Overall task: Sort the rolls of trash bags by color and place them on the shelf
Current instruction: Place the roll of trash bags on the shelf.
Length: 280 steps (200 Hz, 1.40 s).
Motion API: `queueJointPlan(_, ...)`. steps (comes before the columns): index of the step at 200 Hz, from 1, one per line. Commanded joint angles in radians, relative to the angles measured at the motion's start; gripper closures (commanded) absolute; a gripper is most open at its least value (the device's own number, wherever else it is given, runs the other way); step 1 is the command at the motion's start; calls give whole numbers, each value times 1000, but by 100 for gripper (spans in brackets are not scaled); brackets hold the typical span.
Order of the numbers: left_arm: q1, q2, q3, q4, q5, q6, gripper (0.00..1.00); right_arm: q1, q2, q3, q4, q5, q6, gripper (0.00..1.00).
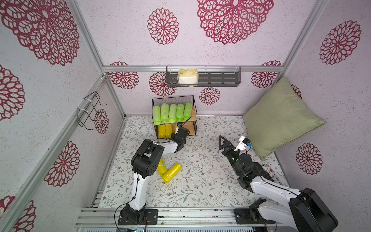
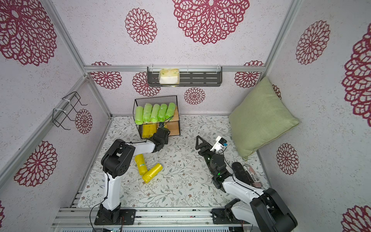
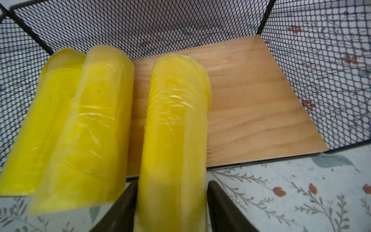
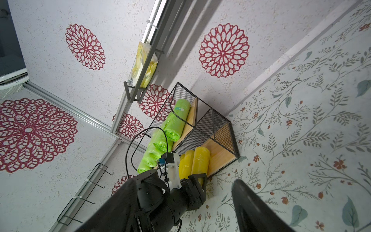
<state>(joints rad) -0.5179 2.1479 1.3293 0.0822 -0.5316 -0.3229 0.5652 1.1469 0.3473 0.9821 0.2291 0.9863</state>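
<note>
Left end effector (image 3: 172, 192) is at the shelf (image 1: 190, 127), lower board. Its fingers (image 3: 124, 202) flank a yellow roll (image 3: 176, 120) whose long axis runs to 12 o'clock. Can't tell if the roll is pinched or freed. Green rolls (image 1: 172, 113) fill the top board. Two loose yellow rolls (image 1: 171, 173) lie on the tabletop (image 1: 200, 180) at the shelf's 6 o'clock, nearer the left arm I'd say. Right end effector (image 1: 221, 141) is spread wide, holding nothing.

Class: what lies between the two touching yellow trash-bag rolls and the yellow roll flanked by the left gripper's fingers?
Only a bare strip of the light wooden lower shelf board, seen in the left wrist view.
</note>
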Motion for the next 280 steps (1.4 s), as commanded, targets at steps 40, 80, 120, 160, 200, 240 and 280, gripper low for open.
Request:
queueJointPlan(40, -19, -58, -26, 10, -34, -3, 31, -4, 14, -13, 49, -28, -14, 21)
queueJointPlan(80, -51, -119, -74, 11, -59, -18, 23, -4, 26, -19, 59, -36, -5, 21)
queueJointPlan(120, -75, -174, -145, 0, -47, -43, 18, -4, 20, -25, 62, -41, -7, 22)
queueJointPlan(160, -90, -289, -239, -15, 47, -71, 31, -4, -5, -27, 25, -44, -50, 22)
queueJointPlan(200, -65, -258, -233, -12, 72, -19, 58, -4, 14, -35, 36, -61, -45, 22)
queueJointPlan(240, -23, -203, -194, -13, 75, 16, 66, -4, 20, -34, 33, -67, -44, 22)
queueJointPlan(280, 11, -147, -160, 8, 89, 35, 68, -4, 32, -34, 34, -68, -43, 22)
